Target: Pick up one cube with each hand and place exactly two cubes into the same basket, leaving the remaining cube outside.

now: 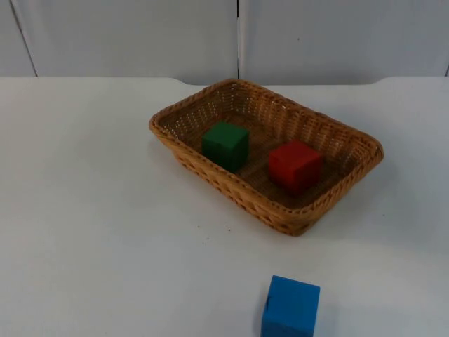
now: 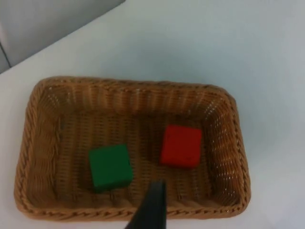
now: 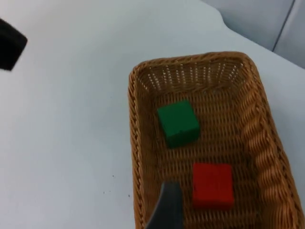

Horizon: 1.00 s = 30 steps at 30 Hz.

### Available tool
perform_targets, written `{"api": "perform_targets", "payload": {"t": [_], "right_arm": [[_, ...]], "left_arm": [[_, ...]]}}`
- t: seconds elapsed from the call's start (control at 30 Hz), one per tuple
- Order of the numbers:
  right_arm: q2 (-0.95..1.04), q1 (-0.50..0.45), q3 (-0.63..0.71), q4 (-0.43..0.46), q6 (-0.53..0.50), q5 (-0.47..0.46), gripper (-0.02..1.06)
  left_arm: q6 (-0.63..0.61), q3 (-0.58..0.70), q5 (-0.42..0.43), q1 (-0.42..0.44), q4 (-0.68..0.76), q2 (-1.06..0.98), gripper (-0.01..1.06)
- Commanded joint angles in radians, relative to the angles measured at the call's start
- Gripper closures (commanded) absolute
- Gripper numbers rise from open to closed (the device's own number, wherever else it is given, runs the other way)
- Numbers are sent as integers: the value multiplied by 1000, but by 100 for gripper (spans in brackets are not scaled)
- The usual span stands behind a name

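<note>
A brown wicker basket (image 1: 337, 133) stands at the middle of the table, turned at an angle. Inside it a green cube (image 1: 225, 144) and a red cube (image 1: 295, 165) rest apart on the basket floor. A blue cube (image 1: 290, 307) sits on the table outside the basket, near the front edge. My left gripper (image 2: 151, 210) hangs high in front of the basket (image 2: 128, 83), to its left, pointing at it. My right gripper (image 3: 167, 210) hangs high in front of the basket (image 3: 190, 59), to its right, pointing at it. Neither gripper carries a cube.
The grey partition wall (image 1: 238, 35) closes the table at the back. White table top (image 1: 84, 210) spreads wide to the basket's left. A black part of the other arm (image 3: 9, 45) shows in the right wrist view, away from the basket.
</note>
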Motion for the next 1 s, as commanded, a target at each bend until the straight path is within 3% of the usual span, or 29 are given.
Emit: {"api": "perform_targets", "payload": {"t": [0.0, 0.63, 0.97], "right_arm": [[-44, 2, 46, 9, 6, -41, 35], [-229, 2, 220, 49, 6, -50, 35], [-337, 2, 244, 46, 6, -27, 35]], "left_arm": [[10, 56, -37, 2, -21, -35, 22], [33, 398, -125, 2, -15, -397, 22], [22, 603, -203, 2, -17, -602, 22]]}}
